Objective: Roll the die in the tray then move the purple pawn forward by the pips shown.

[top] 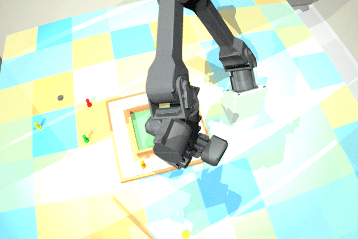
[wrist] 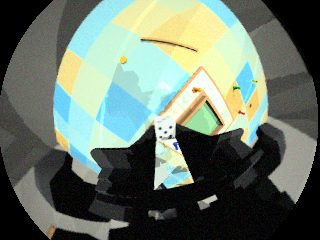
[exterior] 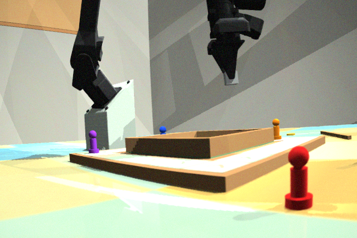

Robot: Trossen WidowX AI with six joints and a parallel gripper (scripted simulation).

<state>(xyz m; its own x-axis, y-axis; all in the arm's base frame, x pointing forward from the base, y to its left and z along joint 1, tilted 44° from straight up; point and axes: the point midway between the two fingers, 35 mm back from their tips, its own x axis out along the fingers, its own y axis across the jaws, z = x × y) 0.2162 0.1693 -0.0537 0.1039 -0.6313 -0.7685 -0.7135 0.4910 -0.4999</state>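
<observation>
The gripper (exterior: 230,79) is pinched on the die (wrist: 166,130) and hangs high above the board, right of centre at the top of the exterior view. The wrist view shows the white cube with its pips caught between the dark fingers, the green tray (wrist: 202,118) showing just to its right.

This looks like the carry step — die lifted, not yet released. Next the die needs to sit squarely over the tray's floor before the fingers part. From the top view the wrist covers the tray's lower right corner (top: 141,151), so a short shift toward the frame's upper left seems wise; dropped here, the die might clip the wooden wall (exterior: 173,144) and bounce onto the track.

There is plenty of air under the gripper. The purple pawn (exterior: 92,141) stands at the board's far left corner in the exterior view, the blue (exterior: 163,129) and orange (exterior: 276,129) pawns along other edges — none beneath the gripper.
</observation>
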